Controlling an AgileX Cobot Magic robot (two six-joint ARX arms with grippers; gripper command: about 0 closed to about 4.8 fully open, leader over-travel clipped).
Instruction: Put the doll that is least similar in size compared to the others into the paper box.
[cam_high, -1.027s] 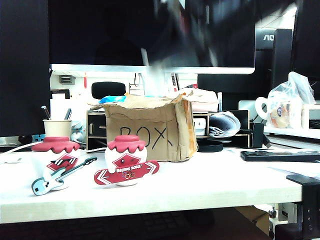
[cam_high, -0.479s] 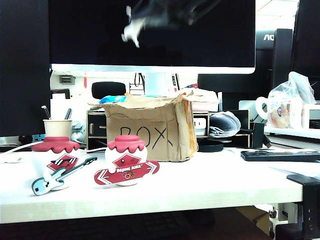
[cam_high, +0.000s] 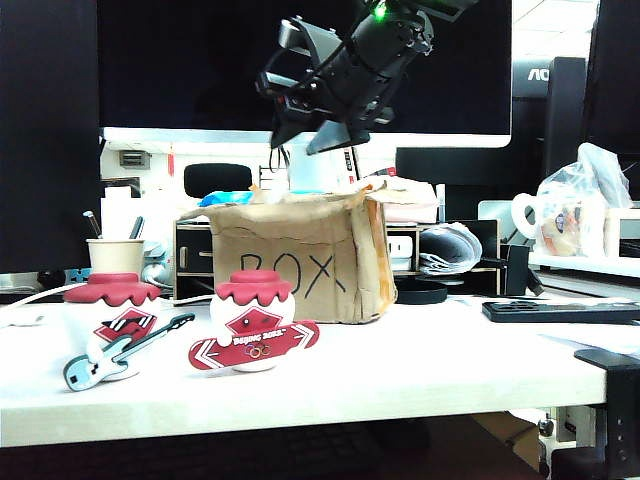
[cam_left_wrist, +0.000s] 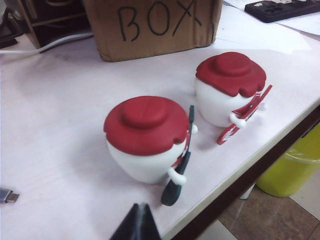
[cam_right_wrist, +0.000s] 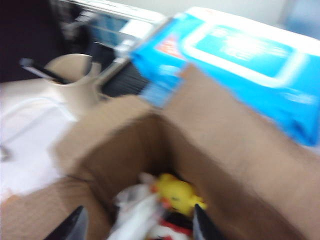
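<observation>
The doll, probably the shape (cam_right_wrist: 137, 212) inside the paper box (cam_high: 295, 255), lies directly below the right gripper (cam_high: 300, 135), fingers spread, empty. The left gripper (cam_left_wrist: 137, 225), closed and empty, hovers farther off, beside the red-capped dolls (cam_left_wrist: 150, 137) before the box.

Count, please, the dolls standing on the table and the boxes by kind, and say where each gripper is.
Red-capped dolls: 2, one with a blue guitar, one with a red banner
Paper box: 1
Total: 3
Right gripper: open, above the paper box.
Left gripper: only a tip in view, near the guitar doll.
</observation>
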